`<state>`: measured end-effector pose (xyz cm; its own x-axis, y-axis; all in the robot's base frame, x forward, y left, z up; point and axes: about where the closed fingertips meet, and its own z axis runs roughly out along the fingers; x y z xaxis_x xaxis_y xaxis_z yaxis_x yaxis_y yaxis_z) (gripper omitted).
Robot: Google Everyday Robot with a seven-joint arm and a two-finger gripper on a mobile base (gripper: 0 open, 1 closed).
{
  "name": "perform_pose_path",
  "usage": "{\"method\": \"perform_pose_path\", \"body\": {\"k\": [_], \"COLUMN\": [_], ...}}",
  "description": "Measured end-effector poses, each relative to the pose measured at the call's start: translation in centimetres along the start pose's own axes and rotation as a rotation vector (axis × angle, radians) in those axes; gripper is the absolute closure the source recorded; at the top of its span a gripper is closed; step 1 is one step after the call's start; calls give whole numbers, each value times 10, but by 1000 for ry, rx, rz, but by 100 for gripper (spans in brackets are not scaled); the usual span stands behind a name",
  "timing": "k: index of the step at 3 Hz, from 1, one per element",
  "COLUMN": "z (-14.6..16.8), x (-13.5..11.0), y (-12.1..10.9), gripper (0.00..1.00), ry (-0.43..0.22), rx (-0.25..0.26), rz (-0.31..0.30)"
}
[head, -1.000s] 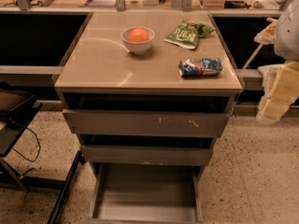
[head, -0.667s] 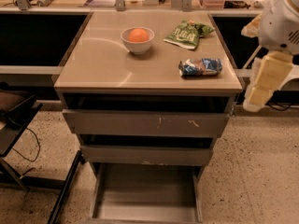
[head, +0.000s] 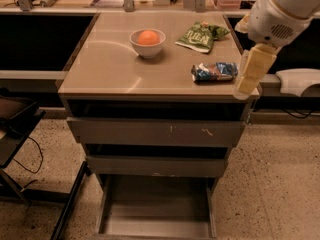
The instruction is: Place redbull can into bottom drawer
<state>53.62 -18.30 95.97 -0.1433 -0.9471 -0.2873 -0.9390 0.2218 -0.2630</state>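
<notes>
Bottom drawer: nearest to you, the lowest grey-brown cabinet drawer [head: 155,219] stands pulled out, a wide shallow tray with its flat grey floor in view.
Upper drawers: the two scuffed flat-fronted drawers [head: 155,132] sit stacked above it, fronts toward you.
Cabinet top: the smooth beige-grey top [head: 105,71] carries everything else.
Redbull can: the small slim blue-and-silver metal can [head: 215,71] lies on its side on that top, near the front right corner, not yet in the drawer.
Long axis: it runs roughly left to right, close to parallel with the front edge.
Gripper: the cream-coloured gripper [head: 246,84], under the white arm housing, hangs at the right edge of the top, just beside the can's right end. It carries nothing you can see, and it is fully open.
Key relation: the can lies to the left of the gripper in the camera view, at much the same depth. You would likely need a short sideways shift over it, with the grip spanning its narrow width front to back.
Risk: being round, the can may roll toward the front edge if nudged.
Farther back: a white round bowl [head: 146,48] holding an orange fruit [head: 148,37], and the green crinkled snack bag [head: 200,35] behind the can.
Progress: early, by my reading; grasp and lowering both remain.
</notes>
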Motion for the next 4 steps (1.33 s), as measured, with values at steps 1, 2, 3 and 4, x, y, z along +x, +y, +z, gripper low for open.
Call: {"method": "perform_pose_path", "body": {"k": [1, 2, 3, 4], "z": [28, 56, 106, 106], "x": [-7, -13, 1, 1], "y": [-21, -35, -70, -70], "gripper": [0, 0, 0, 0], "ry": [1, 16, 51, 51], "rx": [-22, -52, -88, -87], "rz": [-4, -9, 39, 39]}}
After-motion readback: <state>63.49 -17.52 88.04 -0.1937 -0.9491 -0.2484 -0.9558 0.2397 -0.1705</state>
